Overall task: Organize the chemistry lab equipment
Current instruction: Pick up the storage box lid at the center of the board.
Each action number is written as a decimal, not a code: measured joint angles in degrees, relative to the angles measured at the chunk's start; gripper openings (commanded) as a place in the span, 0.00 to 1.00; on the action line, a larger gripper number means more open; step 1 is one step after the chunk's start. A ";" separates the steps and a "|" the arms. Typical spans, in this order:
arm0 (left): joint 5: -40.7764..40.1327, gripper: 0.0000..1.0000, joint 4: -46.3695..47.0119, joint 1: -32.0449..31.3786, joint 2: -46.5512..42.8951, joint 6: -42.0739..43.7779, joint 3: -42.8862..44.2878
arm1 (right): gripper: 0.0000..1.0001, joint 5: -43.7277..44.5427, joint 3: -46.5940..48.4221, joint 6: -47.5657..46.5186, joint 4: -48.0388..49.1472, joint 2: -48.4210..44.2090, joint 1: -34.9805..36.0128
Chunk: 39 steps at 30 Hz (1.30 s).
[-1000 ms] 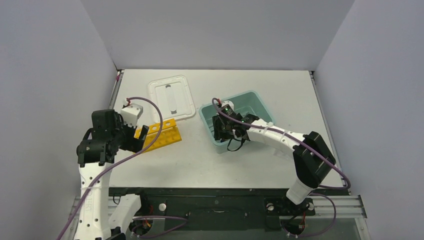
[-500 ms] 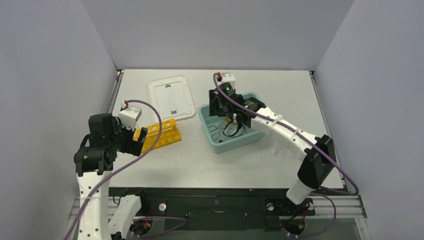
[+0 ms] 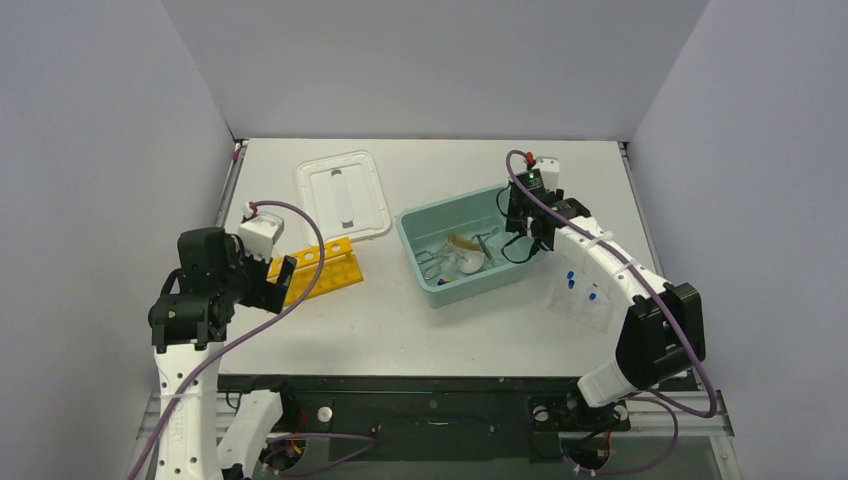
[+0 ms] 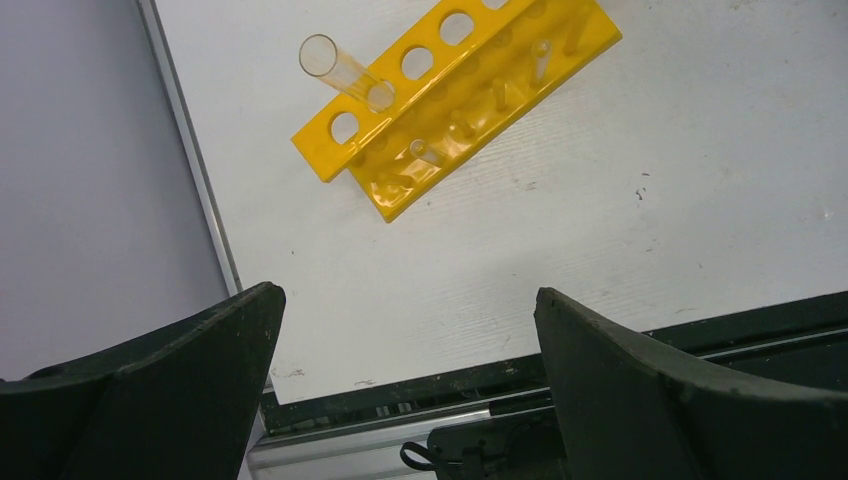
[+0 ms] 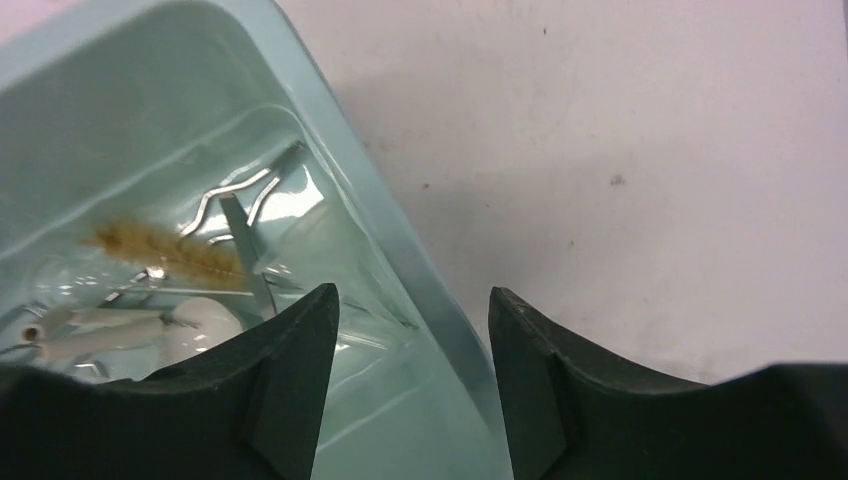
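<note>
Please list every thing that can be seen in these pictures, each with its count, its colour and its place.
table: one, white, under everything
lid: one, white, far left part of the table
rack: one, yellow, nearer than the lid
tube: one, clear, leaning in a hole near one end of the rack
tub: one, teal, middle of the table
brush: one, tan, in the tub
dish: one, white, in the tub
tongs: one, metal, left end of the tub
vials: count unclear, blue caps, right of the tub
left gripper: one, black, open, beside the rack
right gripper: one, black, open, over the tub's right rim
</note>
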 measured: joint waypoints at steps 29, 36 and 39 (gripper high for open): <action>0.02 0.97 -0.15 0.02 0.09 1.38 -0.57 | 0.64 13.18 12.59 11.13 -8.52 -11.98 17.42; 0.00 0.97 -0.57 0.02 0.13 1.38 -0.57 | 0.64 11.76 54.29 6.88 -9.40 20.72 28.92; -0.02 0.96 -0.61 0.00 0.13 1.40 -0.57 | 0.64 7.72 62.36 6.69 -9.70 32.96 30.01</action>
